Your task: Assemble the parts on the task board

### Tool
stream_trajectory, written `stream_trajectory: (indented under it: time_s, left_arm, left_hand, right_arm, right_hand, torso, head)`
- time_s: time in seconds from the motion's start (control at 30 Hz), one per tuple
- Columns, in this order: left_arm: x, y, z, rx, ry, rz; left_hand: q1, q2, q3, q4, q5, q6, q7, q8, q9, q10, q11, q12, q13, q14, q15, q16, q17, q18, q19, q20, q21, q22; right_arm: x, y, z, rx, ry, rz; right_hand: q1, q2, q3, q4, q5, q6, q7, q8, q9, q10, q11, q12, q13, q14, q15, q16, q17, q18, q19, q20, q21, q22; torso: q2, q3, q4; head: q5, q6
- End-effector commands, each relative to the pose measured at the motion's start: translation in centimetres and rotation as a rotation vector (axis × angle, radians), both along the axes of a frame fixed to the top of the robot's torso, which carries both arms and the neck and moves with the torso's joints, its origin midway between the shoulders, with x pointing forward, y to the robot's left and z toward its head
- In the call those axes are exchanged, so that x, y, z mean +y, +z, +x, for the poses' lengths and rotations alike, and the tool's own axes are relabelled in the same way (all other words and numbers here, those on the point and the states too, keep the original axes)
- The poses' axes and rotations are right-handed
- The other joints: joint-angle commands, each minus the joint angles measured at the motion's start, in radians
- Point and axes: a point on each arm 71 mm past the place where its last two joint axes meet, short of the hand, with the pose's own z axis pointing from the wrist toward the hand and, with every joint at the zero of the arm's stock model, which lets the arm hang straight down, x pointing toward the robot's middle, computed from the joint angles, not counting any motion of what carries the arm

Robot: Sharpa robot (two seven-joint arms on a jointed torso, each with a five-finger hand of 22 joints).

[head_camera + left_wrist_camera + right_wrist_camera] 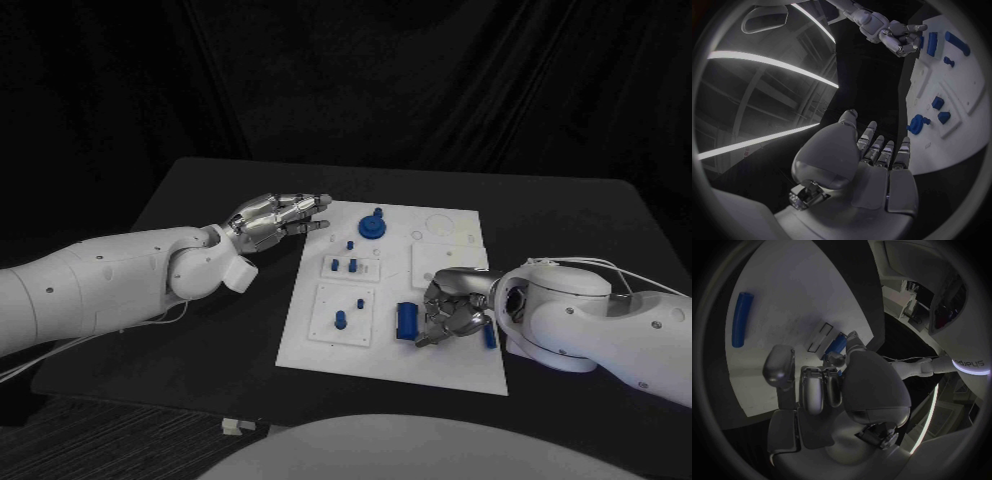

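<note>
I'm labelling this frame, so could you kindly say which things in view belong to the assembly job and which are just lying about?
Job: task board; blue parts on it, such as the round knobbed part and the cylinder.

Lying about: small white bits off the table's front edge.

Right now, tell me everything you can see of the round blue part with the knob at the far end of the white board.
The round blue part is a dark blue disc with a small knob at its far edge; it looks like moulded plastic. It sits on the task board near the far edge, slightly toward the robot's left. The left wrist view shows it too, with a small lobe at one side. Nothing touches it: the left hand hovers off the board beside it, fingers apart, and the right hand is at the board's near right part.
</note>
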Motion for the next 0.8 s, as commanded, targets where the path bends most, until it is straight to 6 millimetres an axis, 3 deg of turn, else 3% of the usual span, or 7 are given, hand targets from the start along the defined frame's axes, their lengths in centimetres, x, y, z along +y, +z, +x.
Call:
stream_trajectory:
  time_s: [0.03,0.2,0.3,0.33,0.4,0.6,0.8]
  left_arm:
    - [-0.2,0.1,-0.1,-0.001,-0.008,-0.02]
    - [-0.1,0.1,-0.1,-0.001,-0.006,-0.019]
    - [0.0,0.1,-0.1,-0.001,-0.005,-0.018]
    - [0.0,0.1,0.0,-0.001,-0.004,-0.018]
    - [0.0,0.1,0.0,-0.001,-0.004,-0.018]
    - [-0.1,0.0,0.0,-0.001,-0.005,-0.017]
    - [-0.2,0.0,0.0,0.0,-0.006,-0.016]
  left_hand:
    - [0.009,0.002,0.005,0.0,0.003,0.005,0.011,0.004,0.001,0.005,0.003,0.006,0.001,0.006,0.002,0.005,0.002,-0.009,0.006,-0.002,0.003,0.001]
    - [0.009,0.002,0.005,0.0,0.003,0.005,0.011,0.004,0.001,0.005,0.003,0.006,0.001,0.006,0.002,0.005,0.002,-0.009,0.006,-0.002,0.003,0.001]
    - [0.009,0.002,0.005,0.0,0.003,0.005,0.011,0.004,0.001,0.005,0.003,0.006,0.001,0.006,0.002,0.005,0.002,-0.009,0.006,-0.002,0.003,0.001]
    - [0.009,0.002,0.005,0.0,0.003,0.005,0.011,0.004,0.001,0.005,0.003,0.006,0.001,0.006,0.002,0.005,0.002,-0.009,0.006,-0.002,0.003,0.001]
    - [0.009,0.002,0.005,0.0,0.003,0.005,0.011,0.004,0.001,0.005,0.003,0.006,0.001,0.006,0.002,0.005,0.002,-0.009,0.006,-0.002,0.003,0.001]
    - [0.009,0.002,0.005,0.0,0.003,0.006,0.012,0.004,0.001,0.005,0.003,0.007,0.002,0.007,0.002,0.005,0.002,-0.01,0.007,-0.002,0.004,0.002]
    - [0.008,0.003,0.006,0.0,0.003,0.008,0.012,0.005,0.001,0.006,0.003,0.008,0.002,0.007,0.002,0.005,0.002,-0.01,0.007,-0.002,0.004,0.002]
  right_arm:
    - [-0.3,0.3,-0.1,-0.031,-0.014,0.026]
    - [-1.7,1.5,0.2,-0.08,-0.075,0.077]
    - [-3.0,2.8,0.9,-0.089,-0.138,0.106]
    - [-3.7,3.5,1.2,-0.085,-0.171,0.109]
    - [-4.6,4.2,1.7,-0.069,-0.217,0.098]
    - [-7.7,4.9,2.7,0.071,-0.299,-0.101]
    - [-8.8,4.7,3.3,0.132,-0.306,-0.21]
  right_hand:
    - [-0.014,-0.02,-0.01,0.028,-0.005,0.005,-0.001,0.004,0.094,0.108,-0.002,0.003,0.263,0.106,-0.004,0.006,0.263,-0.007,0.006,0.0,0.008,0.137]
    - [-0.093,-0.005,-0.064,0.028,-0.005,-0.063,-0.003,-0.061,0.068,0.108,-0.004,0.003,0.263,0.106,-0.006,0.006,0.263,-0.01,0.011,-0.002,0.023,0.141]
    - [-0.147,0.03,-0.089,0.024,-0.005,-0.239,0.006,-0.306,-0.062,0.108,0.002,0.003,0.263,0.106,-0.002,0.006,0.263,-0.013,0.017,-0.001,0.043,0.145]
    - [-0.176,0.059,-0.092,0.025,-0.01,-0.19,0.024,-0.445,-0.204,0.108,0.022,0.003,0.263,0.106,0.014,0.006,0.263,-0.015,0.021,0.011,0.058,0.148]
    - [-0.222,0.104,-0.093,0.016,0.02,-0.194,0.035,-0.494,-0.25,0.108,0.024,0.003,0.263,0.106,0.02,0.006,0.263,-0.016,0.022,0.014,0.064,0.149]
    - [-0.172,0.176,-0.112,-0.027,0.321,-0.103,0.083,-0.853,-0.638,0.108,0.069,0.003,0.263,0.101,0.051,-0.006,0.24,-0.012,0.009,0.044,0.035,0.14]
    - [-0.074,0.19,-0.084,-0.096,0.274,0.021,0.072,-0.906,-0.756,0.108,0.062,0.003,0.263,0.101,0.049,-0.004,0.242,-0.01,0.013,0.047,0.045,0.142]
  torso:
    - [0.0,0.0001,0.0002]
    - [-0.001,-0.0001,0.0006]
    - [-0.001,-0.0001,0.0003]
    - [-0.001,-0.0002,-0.0001]
    - [-0.001,-0.0003,0.0]
    - [-0.002,-0.0012,0.0001]
    - [0.002,0.0001,-0.0002]
  head:
    - [0.001,0.0]
    - [0.002,0.0]
    - [0.001,0.0]
    - [-0.001,0.0]
    - [-0.004,0.0]
    - [-0.008,0.0]
    - [-0.016,0.0]
